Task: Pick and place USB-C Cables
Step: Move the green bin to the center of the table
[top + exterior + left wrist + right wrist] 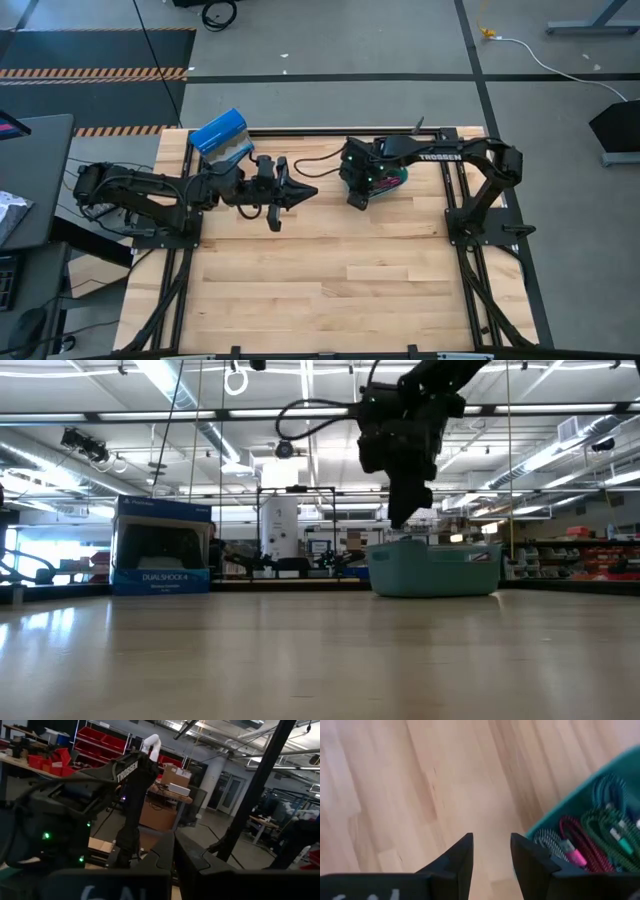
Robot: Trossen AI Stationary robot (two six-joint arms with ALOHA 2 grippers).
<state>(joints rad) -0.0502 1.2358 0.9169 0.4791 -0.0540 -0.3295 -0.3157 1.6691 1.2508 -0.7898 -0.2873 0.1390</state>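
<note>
**Presently: right gripper beside the bin, cables uncollected**

Left to right across the high view: the blue box (218,131) stands at the table's far left corner; just beside it the left gripper (300,191) waits, held high over the wooden table (330,280) with its fingers pressed together and nothing between them. To its right, the right gripper (490,851) hangs above bare wood at the edge of the teal plastic bin (398,182). Its fingers stand apart, with only table visible in the gap.

Risks, as judged from this pose. The right gripper sits outside the bin wall rather than over its contents, so a descent from here would probably meet wood or strike the rim, possibly shoving the light bin. The cables also lie packed together, so a closing grip could snag two at once or catch a single loop and drag the bundle loose.

The USB-C cables (590,837) lie inside the bin, touching one another: short braided coils in teal, green, maroon and speckled grey, one with a pink plug end. They look limp and light.
</note>
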